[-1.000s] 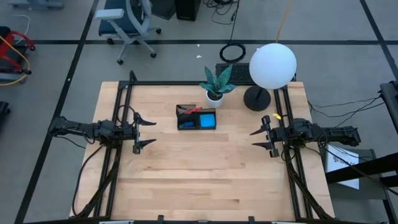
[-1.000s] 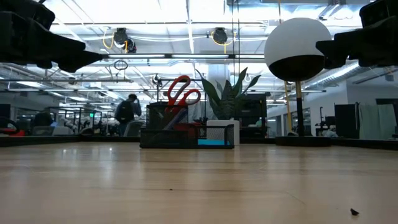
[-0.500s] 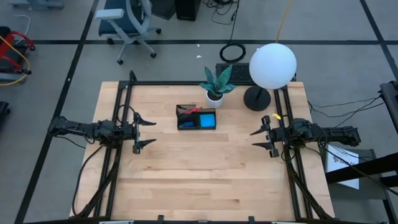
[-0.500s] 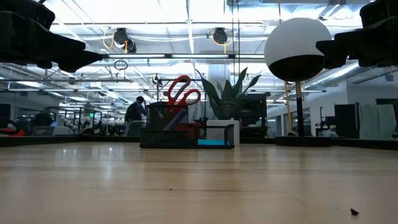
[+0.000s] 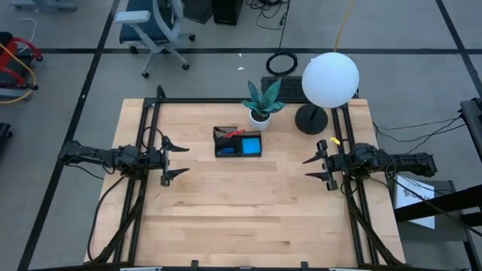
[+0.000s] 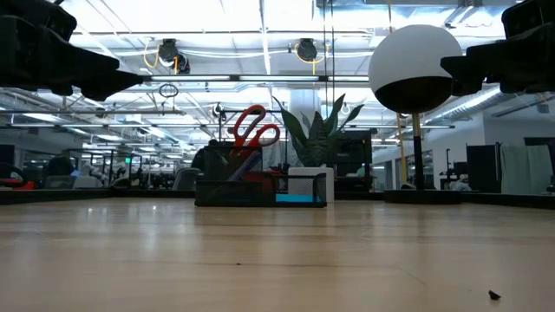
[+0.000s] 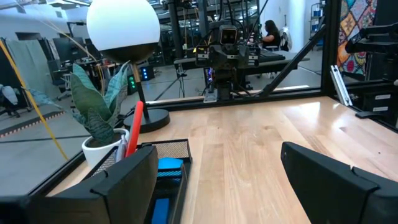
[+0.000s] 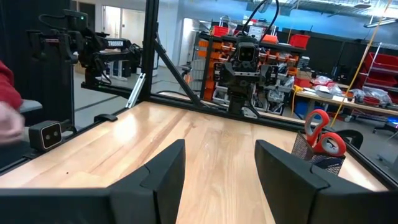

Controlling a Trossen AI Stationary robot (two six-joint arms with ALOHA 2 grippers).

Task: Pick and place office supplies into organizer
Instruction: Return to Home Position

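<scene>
The black organizer point(image 5: 238, 142) stands on the table's far middle. Red-handled scissors point(image 6: 253, 130) stick up out of its taller section, handles on top. A bright blue pad point(image 5: 251, 144) lies in its low compartment. My left gripper point(image 5: 187, 159) hovers open at the table's left side, pointing level toward the right, with nothing between its fingers. My right gripper point(image 5: 305, 168) hovers open at the right side, pointing level toward the left, also with nothing in it. The left wrist view shows the organizer point(image 7: 168, 165) off to one side, ahead of the fingers.
A white pot with a green plant point(image 5: 261, 104) stands just beyond the organizer. A lamp with a white globe point(image 5: 330, 79) and a dark round base point(image 5: 310, 119) stands at the far right. Bare wood lies between the grippers and toward the near edge. A blurred hand point(image 8: 7, 121) shows beside the table.
Both arms have kept still, and the organizer and its contents have not moved. A person in the room behind the table has walked toward the right, as the low view shows.
</scene>
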